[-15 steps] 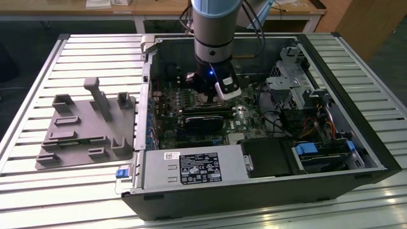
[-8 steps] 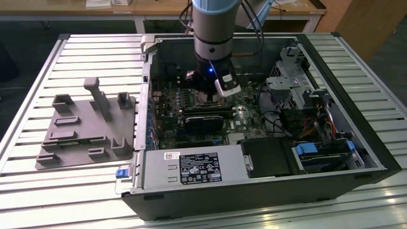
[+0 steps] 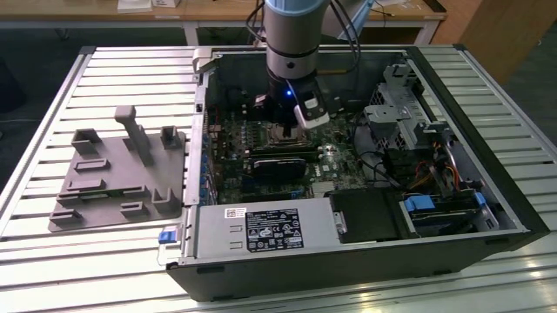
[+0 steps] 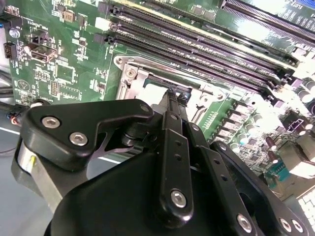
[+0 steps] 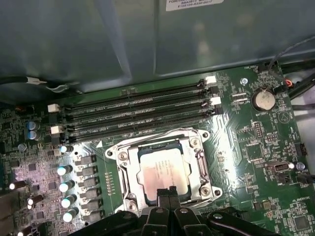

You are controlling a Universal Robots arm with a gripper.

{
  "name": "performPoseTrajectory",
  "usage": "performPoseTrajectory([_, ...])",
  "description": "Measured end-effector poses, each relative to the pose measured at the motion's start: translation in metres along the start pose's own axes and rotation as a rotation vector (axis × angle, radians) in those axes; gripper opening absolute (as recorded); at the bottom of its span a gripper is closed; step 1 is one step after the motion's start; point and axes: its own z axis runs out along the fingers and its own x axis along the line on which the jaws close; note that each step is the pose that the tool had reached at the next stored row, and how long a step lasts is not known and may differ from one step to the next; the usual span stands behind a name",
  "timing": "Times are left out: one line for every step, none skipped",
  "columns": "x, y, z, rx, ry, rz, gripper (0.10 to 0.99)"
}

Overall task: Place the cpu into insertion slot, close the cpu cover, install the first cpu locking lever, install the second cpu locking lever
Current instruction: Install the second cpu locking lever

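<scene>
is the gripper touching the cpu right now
Cannot tell. In the first wrist view the gripper tip overlaps the near edge of the cpu lying in the insertion slot, with no plain gap or contact visible.

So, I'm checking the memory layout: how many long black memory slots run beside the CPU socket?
4, in the first wrist view: parallel slots side by side on the green board, between the insertion slot and the grey case wall. All look empty.

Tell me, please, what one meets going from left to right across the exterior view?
Grey fixture plate on the slatted table, then the blue latch, the labelled power supply, the arm's gripper over the motherboard, the drive cage, the blue-tabbed drive bay.
</scene>
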Motion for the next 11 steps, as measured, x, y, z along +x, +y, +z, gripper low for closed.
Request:
performPoseTrajectory([-0.0002, 0.0007, 0.0002, 0.006, 0.0008, 0.0, 0.102])
performPoseTrajectory([-0.0003, 0.0014, 0.0003, 0.009, 0.0015, 0.0, 0.102])
performPoseTrajectory([-0.0004, 0.0022, 0.0004, 0.009, 0.0017, -0.001, 0.102])
performPoseTrajectory([-0.0006, 0.0028, 0.0005, 0.009, 0.002, -0.003, 0.102])
performPoseTrajectory([-0.0007, 0.0034, 0.0006, 0.009, 0.0023, -0.004, 0.102])
performPoseTrajectory([-0.001, 0.0039, 0.0007, 0.009, 0.0027, -0.005, 0.102])
performPoseTrajectory([-0.0013, 0.0044, 0.0007, 0.009, 0.003, -0.007, 0.102])
performPoseTrajectory([-0.0016, 0.005, 0.0008, 0.009, 0.0033, -0.008, 0.102])
performPoseTrajectory([-0.0019, 0.0055, 0.0009, 0.009, 0.0036, -0.01, 0.102])
performPoseTrajectory([-0.0022, 0.0061, 0.001, 0.009, 0.0039, -0.011, 0.102])
performPoseTrajectory([-0.0026, 0.0067, 0.0011, 0.009, 0.0041, -0.013, 0.102])
